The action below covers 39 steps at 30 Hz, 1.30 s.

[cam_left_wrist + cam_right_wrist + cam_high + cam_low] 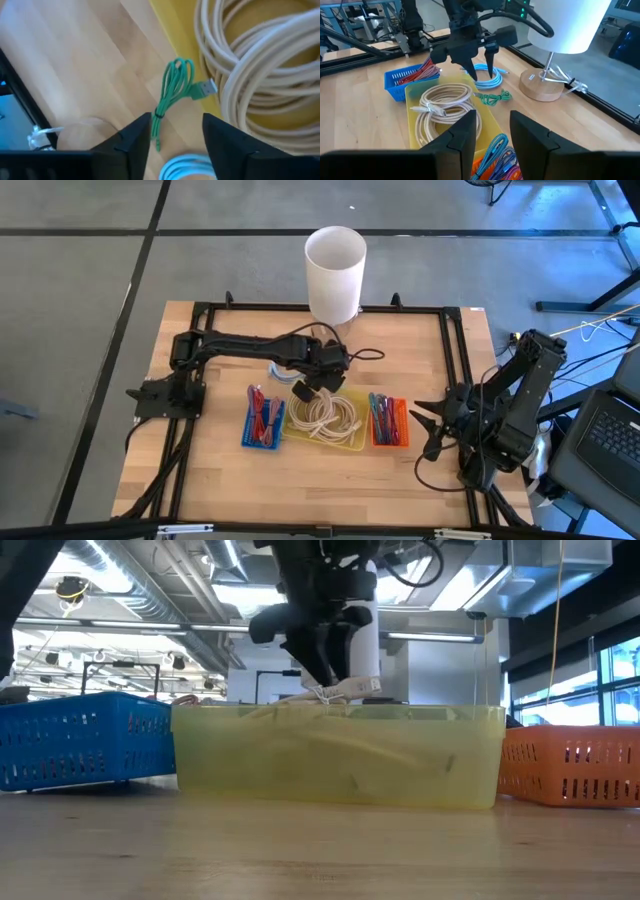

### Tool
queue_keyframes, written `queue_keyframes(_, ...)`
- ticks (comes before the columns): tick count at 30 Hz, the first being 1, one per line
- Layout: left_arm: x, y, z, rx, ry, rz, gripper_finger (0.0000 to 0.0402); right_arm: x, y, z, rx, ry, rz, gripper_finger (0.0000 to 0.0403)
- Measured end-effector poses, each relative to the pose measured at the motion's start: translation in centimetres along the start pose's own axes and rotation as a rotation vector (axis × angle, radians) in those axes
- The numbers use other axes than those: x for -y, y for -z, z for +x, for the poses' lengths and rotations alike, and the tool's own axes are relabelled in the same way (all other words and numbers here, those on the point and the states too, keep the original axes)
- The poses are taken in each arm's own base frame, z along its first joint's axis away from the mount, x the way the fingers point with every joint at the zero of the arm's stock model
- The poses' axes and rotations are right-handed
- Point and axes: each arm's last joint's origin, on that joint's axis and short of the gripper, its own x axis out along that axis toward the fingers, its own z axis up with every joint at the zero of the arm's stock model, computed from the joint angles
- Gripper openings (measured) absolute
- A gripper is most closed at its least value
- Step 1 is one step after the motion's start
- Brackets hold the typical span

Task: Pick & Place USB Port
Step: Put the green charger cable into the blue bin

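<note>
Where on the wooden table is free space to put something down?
Bare wood lies along the near edge of the wooden table, in front of the blue basket, yellow bin and orange basket. Crowded: behind the bin, around the open left gripper, green cable and white lamp.

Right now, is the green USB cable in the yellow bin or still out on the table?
Out. The green cable lies bundled on the wood beside the yellow bin, under the open left gripper.
</note>
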Motion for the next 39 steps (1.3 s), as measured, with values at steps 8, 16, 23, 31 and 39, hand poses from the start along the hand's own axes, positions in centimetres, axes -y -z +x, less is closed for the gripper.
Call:
queue_keyframes(8,0.1,-0.6,-0.1,0.054,0.009,-0.025,0.0209,0.0,0.0,0.0,0.0,0.0,0.0,0.0122)
queue_keyframes(16,0.5,-1.4,0.4,0.09,0.017,-0.075,0.0201,0.0,0.0,0.0,0.003,0.0,0.001,0.0122)
queue_keyframes(23,0.6,-1.7,0.7,0.092,0.016,-0.136,0.0198,0.0,0.0,0.0,0.003,0.0,0.003,0.0122)
queue_keyframes(31,0.5,-1.8,1.3,0.101,0.008,-0.189,0.0198,0.0,0.0,0.0,0.002,0.0,0.006,0.0122)
queue_keyframes(39,0.7,-2.0,3.0,0.076,0.016,-0.197,0.0196,0.0,0.0,0.0,-0.005,-0.001,0.007,0.0122)
